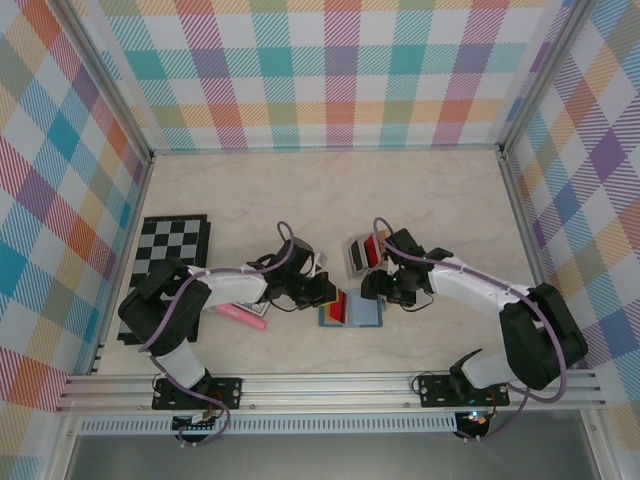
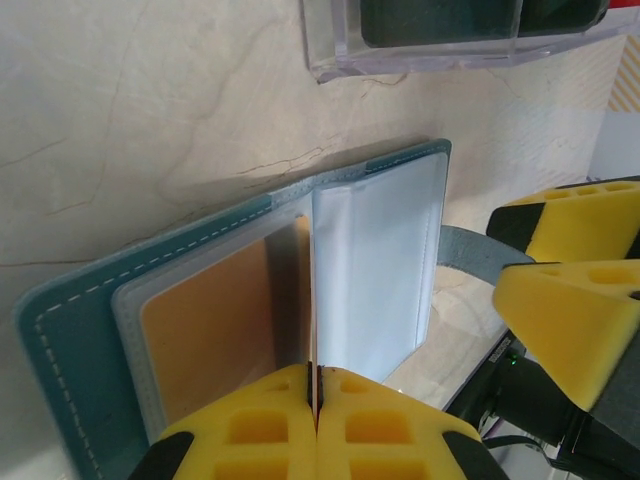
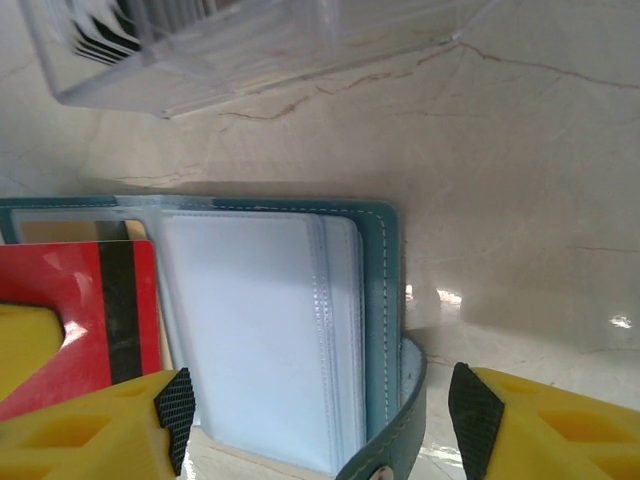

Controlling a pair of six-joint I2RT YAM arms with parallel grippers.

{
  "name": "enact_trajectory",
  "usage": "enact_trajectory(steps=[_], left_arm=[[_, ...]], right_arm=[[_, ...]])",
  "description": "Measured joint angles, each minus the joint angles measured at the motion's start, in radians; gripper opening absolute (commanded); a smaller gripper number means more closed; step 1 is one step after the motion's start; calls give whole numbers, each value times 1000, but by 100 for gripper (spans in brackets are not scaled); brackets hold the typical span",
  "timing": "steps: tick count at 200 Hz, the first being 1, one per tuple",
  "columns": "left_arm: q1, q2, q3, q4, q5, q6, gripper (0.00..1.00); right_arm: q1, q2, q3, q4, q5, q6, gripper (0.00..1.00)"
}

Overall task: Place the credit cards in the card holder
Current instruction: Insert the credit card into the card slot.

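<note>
The card holder (image 1: 358, 318) is shown lying open on the marble table (image 1: 300, 190). It is teal outside with pale stitching and has clear, pale-blue sleeves inside. A tan-gold card (image 2: 215, 320) is seen in its left sleeve. Over that leaf a red credit card (image 3: 75, 300) with a black stripe is clamped between the closed jaws of the left gripper (image 2: 315, 400). The right gripper (image 3: 322, 425) is set at the holder's strap edge, jaws apart. A clear box (image 1: 360, 252) stands just beyond the holder.

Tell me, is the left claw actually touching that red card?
Touching. The left wrist view shows the left gripper shut on the red card, its thin edge pinched between the yellow fingers.
</note>
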Motion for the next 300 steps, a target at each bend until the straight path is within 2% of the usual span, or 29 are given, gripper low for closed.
enact_trajectory(steps=[33, 94, 127, 153, 183, 221, 249, 300], left_arm=[[-1, 13, -14, 58, 0, -19, 0], [-7, 56, -30, 155, 6, -49, 0], [-10, 65, -39, 191, 7, -58, 0], [-13, 63, -44, 204, -1, -64, 0], [-19, 43, -55, 203, -19, -64, 0], [-20, 21, -57, 202, -22, -63, 0], [-20, 20, -57, 211, -21, -63, 0], [-29, 61, -57, 254, -10, -64, 0]], right_arm=[[0, 37, 0, 4, 7, 0, 65], [0, 87, -4, 30, 34, 10, 34], [0, 94, -6, 31, 65, 14, 27], [0, 96, -6, 31, 79, 15, 27], [0, 92, -10, 30, 85, 25, 39], [0, 25, -26, 15, 88, 29, 46], [0, -28, -32, 14, 87, 30, 46], [0, 5, -71, 32, 63, 32, 43]])
